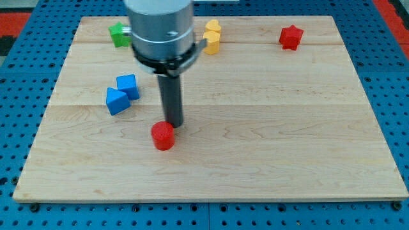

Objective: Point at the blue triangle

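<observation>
Nearest the viewer, a red cylinder (163, 135) stands on the pale wooden bench (268, 140), a smooth board of glued planks with visible grain; my tip (173, 124) rests just beyond and right of it, close enough that contact cannot be ruled out. The rod is a straight dark bar below a grey metal collar; it carries no fingers, so there is no opening or grasp to report. Farther and to the left lie two blue blocks, touching or nearly so: the nearer, more wedge-like one is taken as the blue triangle (116, 101), the farther as a blue cube (128, 85). The triangle is probably light, rigid and smooth-faced, likely to slide at a slight nudge; pointing calls for stopping the tip just beside a flat face, not against it. At the far edge sit a green block (117, 34), a yellow block (212, 37) and a red star (291, 37), all matte, hard-edged solids.
</observation>
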